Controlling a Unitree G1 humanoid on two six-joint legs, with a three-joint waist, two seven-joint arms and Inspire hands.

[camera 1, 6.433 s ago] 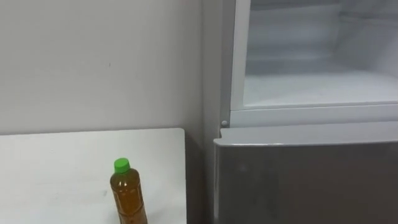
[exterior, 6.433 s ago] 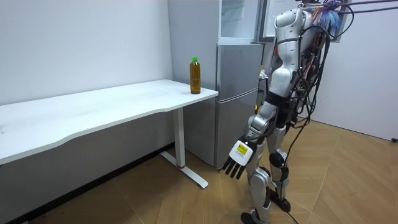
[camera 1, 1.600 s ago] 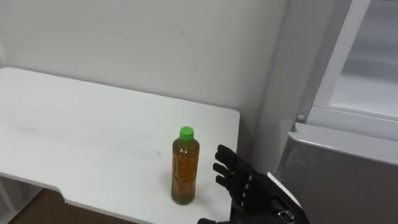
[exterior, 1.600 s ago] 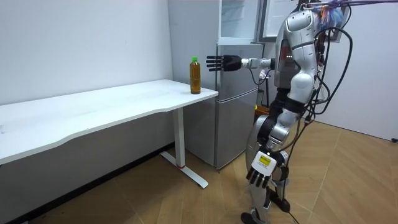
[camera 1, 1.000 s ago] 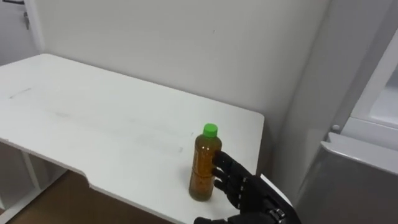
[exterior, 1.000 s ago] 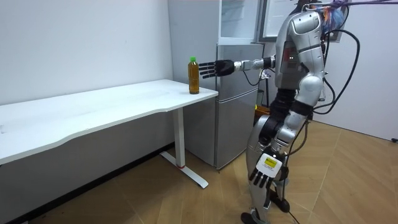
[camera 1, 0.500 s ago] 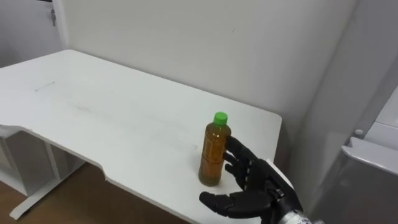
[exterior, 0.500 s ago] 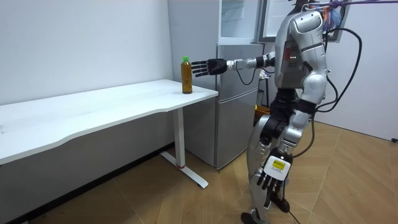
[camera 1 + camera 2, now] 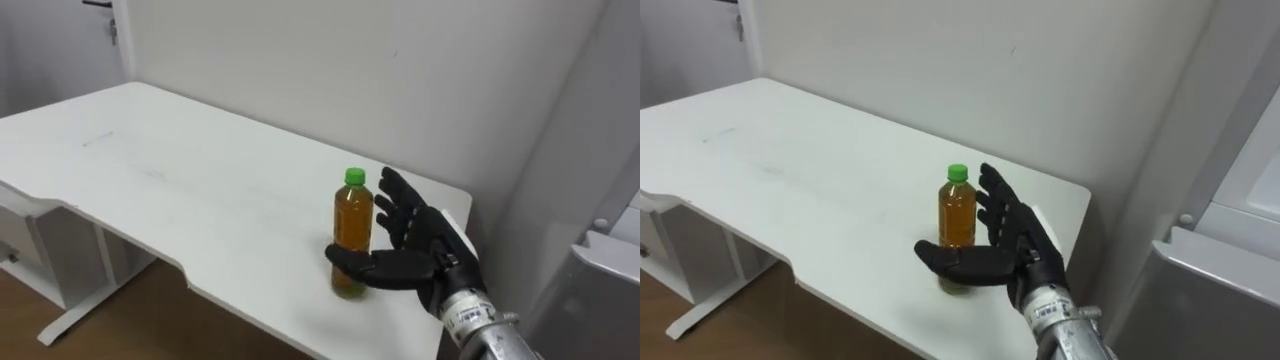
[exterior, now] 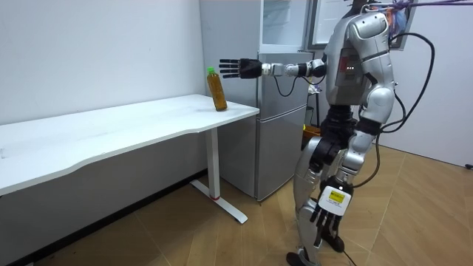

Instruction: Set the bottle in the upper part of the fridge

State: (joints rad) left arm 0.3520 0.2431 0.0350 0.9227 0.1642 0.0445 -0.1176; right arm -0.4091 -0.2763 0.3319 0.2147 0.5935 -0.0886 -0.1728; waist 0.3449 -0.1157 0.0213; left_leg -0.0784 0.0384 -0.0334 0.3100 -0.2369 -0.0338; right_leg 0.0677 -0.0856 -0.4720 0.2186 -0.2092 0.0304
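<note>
Bottle (image 9: 352, 232) shifted leftward, roughly upright, cap up

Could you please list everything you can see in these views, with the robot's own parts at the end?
bottle: one, amber liquid with a green cap, standing near the table's end closest to the fridge.
table: one, white, along the wall.
fridge: one, grey, right of the table in the room view, upper compartment open.
floor: one, brown wood, under the table and the robot.
right hand: one, black, at the bottle, fingers straight beside it and thumb across its front.
left hand: one, black, hanging low by the robot's leg, relaxed.
</note>
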